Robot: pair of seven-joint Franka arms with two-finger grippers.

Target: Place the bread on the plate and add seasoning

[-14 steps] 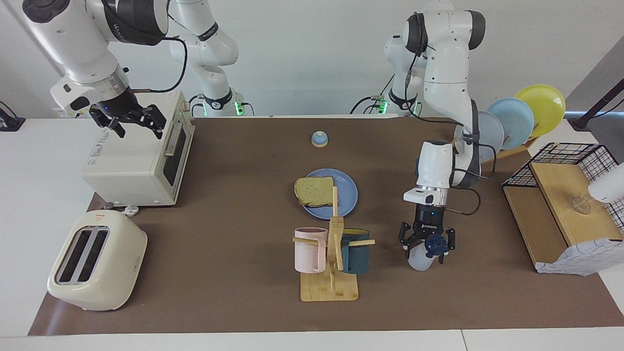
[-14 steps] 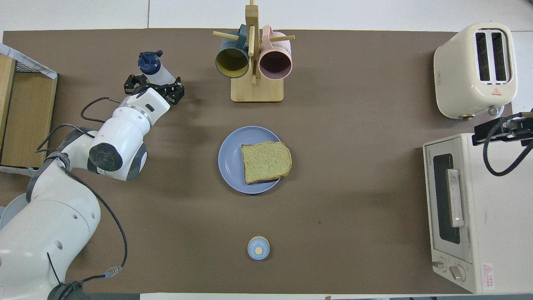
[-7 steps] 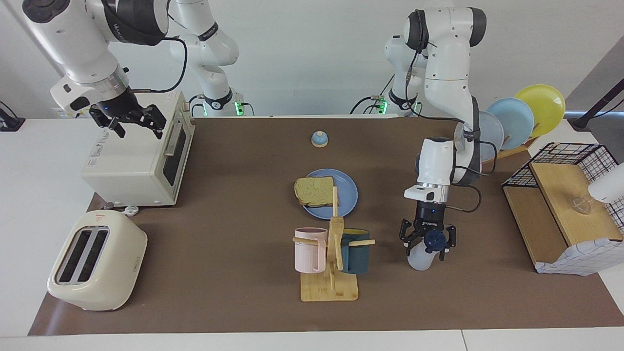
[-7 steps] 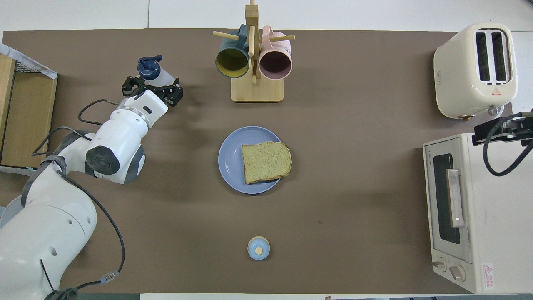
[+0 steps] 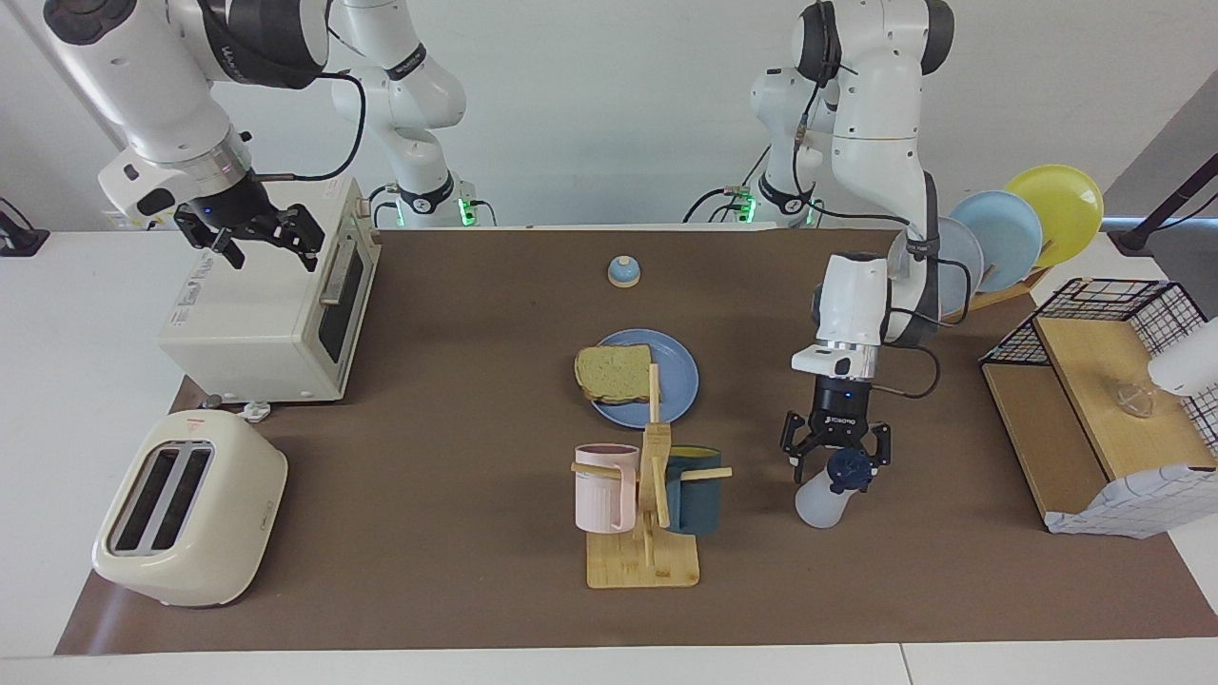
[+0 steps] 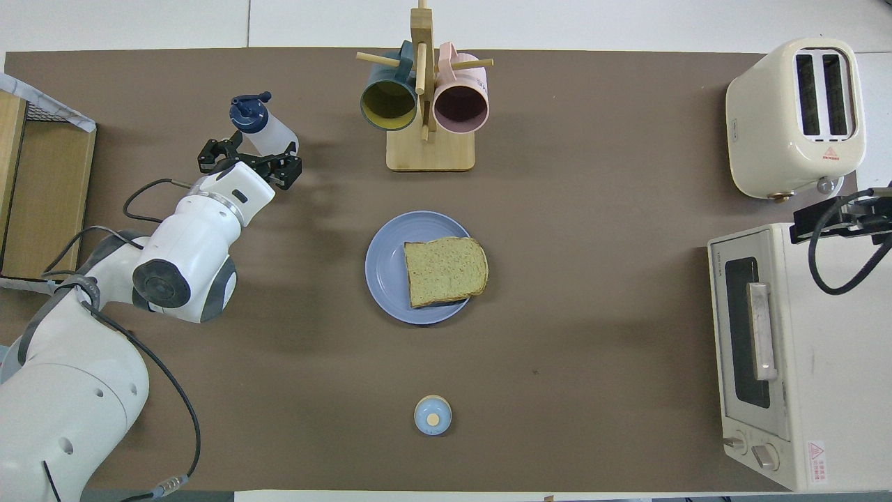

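Note:
The bread [image 5: 614, 373] lies on the blue plate [image 5: 677, 381] at the middle of the table, overhanging the rim toward the right arm's end; in the overhead view the bread [image 6: 444, 270] covers part of the plate [image 6: 387, 268]. The seasoning bottle [image 5: 822, 501], whitish with a navy cap, stands on the table toward the left arm's end, also in the overhead view [image 6: 261, 125]. My left gripper [image 5: 837, 464] is open and empty close beside it, and shows in the overhead view [image 6: 249, 157]. My right gripper [image 5: 255, 236] waits open over the toaster oven.
A mug rack [image 5: 645, 514] with a pink and a teal mug stands beside the bottle. A toaster oven [image 5: 271, 304] and a toaster [image 5: 190, 509] stand at the right arm's end. A small bell [image 5: 623, 272], a plate rack [image 5: 1009, 228] and a wire basket [image 5: 1104, 381] are also here.
My left gripper has moved off the seasoning bottle and drawn back a little toward the robots, open. The bottle stays on the table. The right arm has not moved.

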